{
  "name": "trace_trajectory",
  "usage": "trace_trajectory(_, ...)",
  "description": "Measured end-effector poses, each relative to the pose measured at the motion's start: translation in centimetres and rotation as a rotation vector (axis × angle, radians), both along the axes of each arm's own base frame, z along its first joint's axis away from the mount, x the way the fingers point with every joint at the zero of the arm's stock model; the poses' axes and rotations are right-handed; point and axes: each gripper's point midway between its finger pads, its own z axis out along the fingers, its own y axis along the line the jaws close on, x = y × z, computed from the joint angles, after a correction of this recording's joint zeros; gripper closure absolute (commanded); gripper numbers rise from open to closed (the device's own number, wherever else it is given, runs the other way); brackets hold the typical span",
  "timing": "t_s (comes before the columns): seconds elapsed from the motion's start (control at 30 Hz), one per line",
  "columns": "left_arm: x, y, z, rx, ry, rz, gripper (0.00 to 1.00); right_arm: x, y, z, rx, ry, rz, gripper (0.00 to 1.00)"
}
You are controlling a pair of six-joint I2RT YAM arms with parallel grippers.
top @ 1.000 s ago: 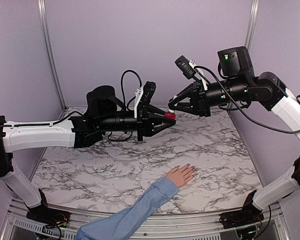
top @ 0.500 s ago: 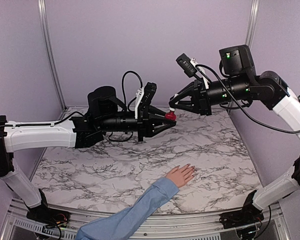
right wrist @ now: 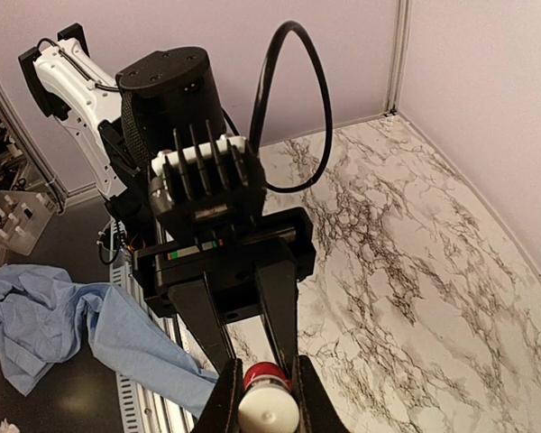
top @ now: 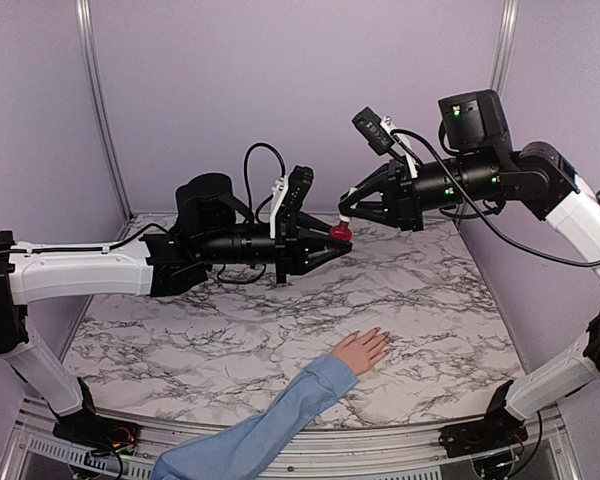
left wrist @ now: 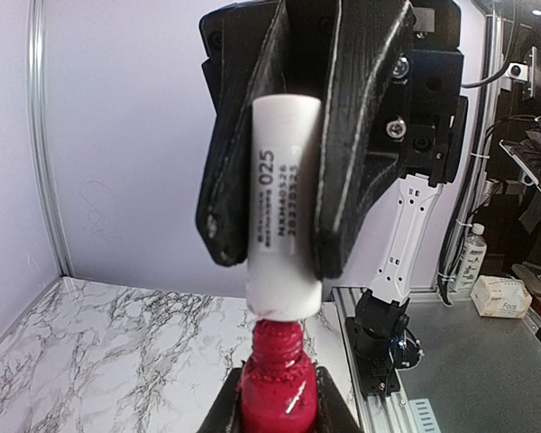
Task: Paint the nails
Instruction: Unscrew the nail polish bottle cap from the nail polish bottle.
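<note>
A small red nail-polish bottle (top: pixel 340 232) is held in mid-air, well above the table. My left gripper (top: pixel 332 237) is shut on its red body (left wrist: pixel 279 383). My right gripper (top: pixel 346 212) is shut on its white cap (left wrist: pixel 286 207), which sits at the top of the bare threaded neck. The right wrist view shows the cap (right wrist: pixel 269 412) end-on between my right fingers, with the red bottle (right wrist: pixel 269 373) behind it. A light-skinned hand (top: pixel 362 350) in a light blue sleeve (top: pixel 280 425) lies flat on the marble table. Its nails (top: pixel 382 336) are too small to make out.
The marble table (top: pixel 450 300) is walled by purple panels at the back and sides. The hand and forearm reach in from the near edge, below and in front of both grippers. Outside the cell lie blue cloth (right wrist: pixel 36 316) and shelves (left wrist: pixel 514 289).
My right gripper with the cap shifted slightly right and up a second ago. It has held still since. The left arm and the hand have not moved.
</note>
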Motion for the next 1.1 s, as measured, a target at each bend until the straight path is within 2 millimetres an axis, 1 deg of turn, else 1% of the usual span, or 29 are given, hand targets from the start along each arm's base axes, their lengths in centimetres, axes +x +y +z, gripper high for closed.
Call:
trace_trajectory(0.33,0.12,0.09,-0.62,0.011,0.007,0.003,1.00,0.05,-0.15,0.14,0.001,-0.006,-0.008,1.00)
trace_trajectory(1.1,0.27,0.15,-0.85,0.015,0.010,0.008,1.00,0.14,-0.39,0.36,0.002,-0.016,-0.022,1.00)
